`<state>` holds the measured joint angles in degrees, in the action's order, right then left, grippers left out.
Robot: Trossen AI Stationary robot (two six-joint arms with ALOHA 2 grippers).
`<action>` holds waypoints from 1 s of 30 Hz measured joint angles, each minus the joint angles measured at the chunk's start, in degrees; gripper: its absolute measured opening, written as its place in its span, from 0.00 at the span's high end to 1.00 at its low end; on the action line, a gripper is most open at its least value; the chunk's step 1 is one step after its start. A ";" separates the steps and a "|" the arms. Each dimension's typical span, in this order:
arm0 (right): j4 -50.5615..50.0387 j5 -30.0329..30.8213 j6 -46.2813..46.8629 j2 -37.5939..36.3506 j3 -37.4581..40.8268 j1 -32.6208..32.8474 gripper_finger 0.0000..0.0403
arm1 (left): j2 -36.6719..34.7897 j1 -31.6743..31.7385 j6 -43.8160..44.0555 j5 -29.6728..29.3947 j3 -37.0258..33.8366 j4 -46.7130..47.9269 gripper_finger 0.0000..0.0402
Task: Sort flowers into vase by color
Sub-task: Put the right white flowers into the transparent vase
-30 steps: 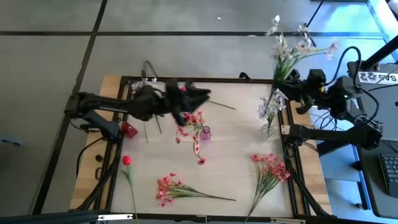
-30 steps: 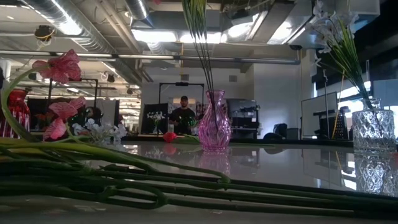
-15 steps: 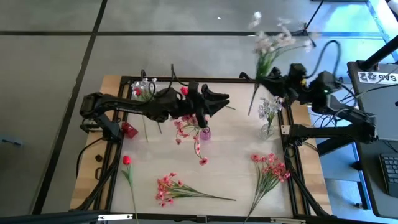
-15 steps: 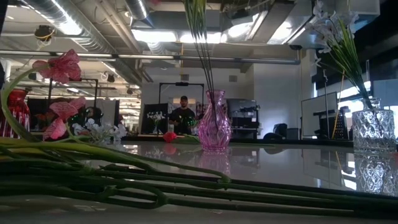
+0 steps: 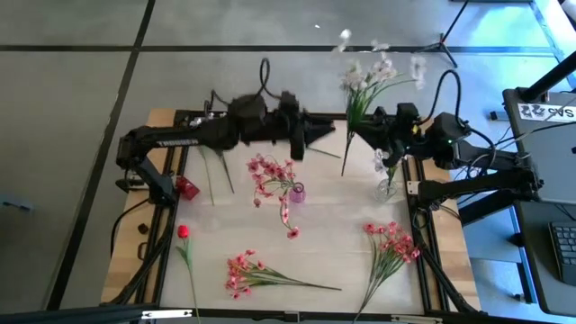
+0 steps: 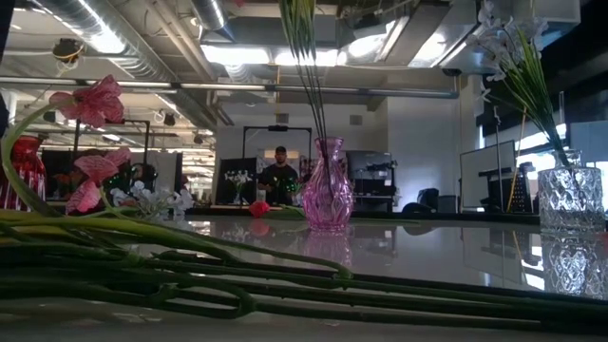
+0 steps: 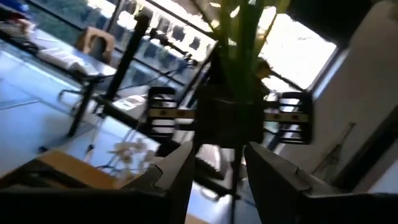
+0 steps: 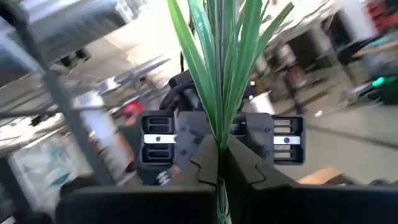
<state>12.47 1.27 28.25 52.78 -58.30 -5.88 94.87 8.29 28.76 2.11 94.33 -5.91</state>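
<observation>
My right gripper (image 5: 360, 135) hangs over the table's far edge, shut on a white flower spray (image 5: 376, 70). My left gripper (image 5: 317, 137) faces it from the left, open; in the left wrist view its fingers (image 7: 186, 171) frame the spray's green stems (image 7: 244, 37), still apart from them. The pink vase (image 5: 297, 192) holds pink flowers (image 5: 270, 171) by their stems. The clear vase (image 5: 387, 187) holds white flowers. On the table lie two pink sprays (image 5: 243, 270) (image 5: 391, 238) and a red bud (image 5: 184, 232). My right gripper pinches the bundle of green stems and leaves (image 8: 219, 134) between its two fingers, well below the blossoms. The fingers come roughly level from the table's right and lie across the stems. The spray stands roughly upright, blossoms up, lifted clear of the table.
A red vase (image 5: 187, 187) stands at the table's left edge, with loose green stems (image 5: 209, 171) lying beside it. Long stems (image 6: 190, 285) run across the foreground of the low view. A person stands far off in the room behind.
My right gripper has carried the white spray along the far edge toward the table's left, to just left of the clear vase. My left gripper has moved from above the pink vase toward the far edge and the right gripper, and tipped up to point level.
</observation>
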 joint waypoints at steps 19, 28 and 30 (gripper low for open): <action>9.31 13.24 -0.01 9.86 -0.02 -5.34 0.99 | 5.29 13.60 1.01 24.47 2.57 5.96 0.60; 11.89 12.71 -0.06 11.27 -0.04 -5.30 0.99 | 5.20 11.98 -0.37 24.83 2.59 6.30 0.59; 11.62 11.92 -0.34 10.70 0.00 -5.28 0.99 | 5.12 12.23 -0.29 24.85 2.59 6.71 0.59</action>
<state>24.10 13.19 27.92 63.49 -58.31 -11.16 99.99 20.53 28.46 26.96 96.92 0.80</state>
